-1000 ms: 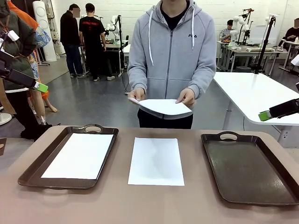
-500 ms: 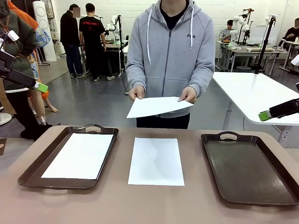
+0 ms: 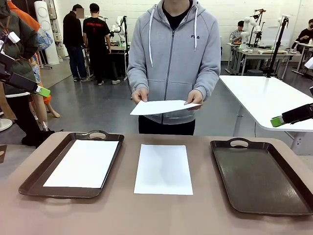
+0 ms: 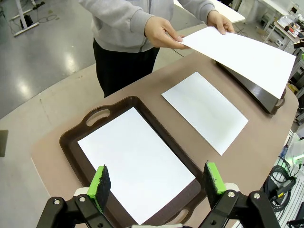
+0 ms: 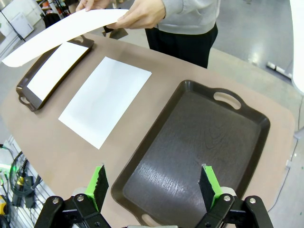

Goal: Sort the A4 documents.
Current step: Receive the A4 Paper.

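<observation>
Your left gripper (image 4: 156,181) and right gripper (image 5: 154,183) hang spread, empty, above the table (image 3: 161,215); across the table, a person (image 3: 171,54) holds one A4 document (image 3: 164,106).

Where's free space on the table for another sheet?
The right tray is empty inside. Bare table strips run between the middle sheet and each tray, and along the near edge. The left tray is crowded: a sheet covers its floor.
</observation>
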You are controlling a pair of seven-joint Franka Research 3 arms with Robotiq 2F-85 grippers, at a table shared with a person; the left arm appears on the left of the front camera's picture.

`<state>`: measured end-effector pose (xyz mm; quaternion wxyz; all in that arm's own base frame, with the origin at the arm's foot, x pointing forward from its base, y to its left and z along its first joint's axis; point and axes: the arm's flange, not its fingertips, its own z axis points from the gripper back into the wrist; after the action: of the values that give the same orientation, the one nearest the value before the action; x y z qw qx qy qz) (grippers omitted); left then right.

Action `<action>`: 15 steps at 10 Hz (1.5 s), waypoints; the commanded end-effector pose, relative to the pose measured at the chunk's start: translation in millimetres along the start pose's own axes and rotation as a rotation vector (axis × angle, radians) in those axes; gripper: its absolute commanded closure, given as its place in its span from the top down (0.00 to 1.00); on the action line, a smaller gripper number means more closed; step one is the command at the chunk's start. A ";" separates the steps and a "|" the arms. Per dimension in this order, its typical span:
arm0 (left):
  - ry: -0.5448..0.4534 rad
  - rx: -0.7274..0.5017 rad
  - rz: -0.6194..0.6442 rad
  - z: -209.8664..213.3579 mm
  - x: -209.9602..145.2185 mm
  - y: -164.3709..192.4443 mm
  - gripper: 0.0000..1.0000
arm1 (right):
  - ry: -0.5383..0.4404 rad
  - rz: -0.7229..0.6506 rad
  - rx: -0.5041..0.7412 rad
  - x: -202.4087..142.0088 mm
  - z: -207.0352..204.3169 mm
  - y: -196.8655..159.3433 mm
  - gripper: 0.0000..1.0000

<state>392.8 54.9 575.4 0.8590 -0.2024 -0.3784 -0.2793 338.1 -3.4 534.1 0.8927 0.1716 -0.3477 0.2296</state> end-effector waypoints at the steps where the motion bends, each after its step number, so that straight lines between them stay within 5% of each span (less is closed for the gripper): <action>1: -0.001 0.001 -0.006 1.4 -0.5 -0.8 1.00 | -0.005 -0.007 0.022 -0.7 -2.2 -1.3 1.00; 15: -0.001 0.001 -0.006 1.4 -0.5 -0.8 1.00 | -0.005 -0.007 0.022 -0.7 -2.2 -1.3 1.00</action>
<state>392.8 54.9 575.4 0.8590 -0.2024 -0.3784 -0.2793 338.1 -3.4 534.1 0.8927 0.1716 -0.3477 0.2296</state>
